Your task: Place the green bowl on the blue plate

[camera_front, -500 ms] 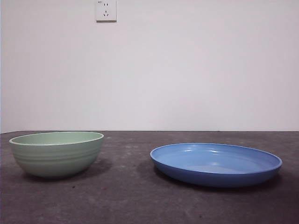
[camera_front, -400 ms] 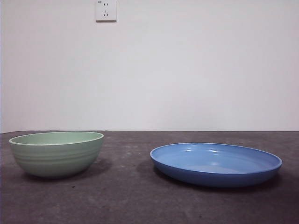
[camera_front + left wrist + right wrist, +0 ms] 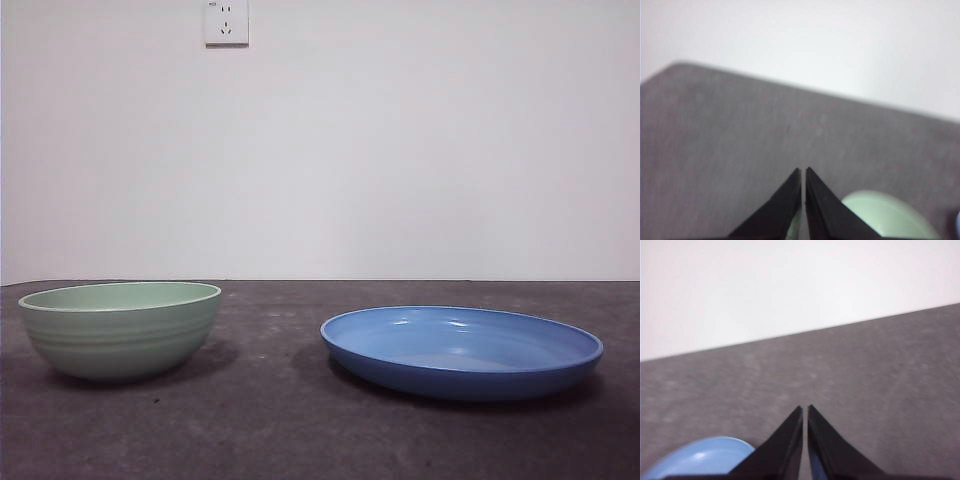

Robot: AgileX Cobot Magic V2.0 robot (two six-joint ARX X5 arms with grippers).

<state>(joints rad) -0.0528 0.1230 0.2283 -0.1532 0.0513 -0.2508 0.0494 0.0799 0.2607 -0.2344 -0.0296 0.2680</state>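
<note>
The green bowl (image 3: 120, 329) stands upright on the dark table at the left of the front view, apart from the blue plate (image 3: 462, 351) at the right. Nothing lies in either one. Neither arm shows in the front view. In the left wrist view my left gripper (image 3: 803, 171) is shut and empty, high above the table, with part of the green bowl (image 3: 887, 220) below and beside its jaws. In the right wrist view my right gripper (image 3: 805, 408) is shut and empty too, with an edge of the blue plate (image 3: 700, 457) beside its jaws.
A dark grey table (image 3: 280, 420) runs back to a white wall with a socket (image 3: 227, 22) high up. A gap of bare tabletop separates bowl and plate.
</note>
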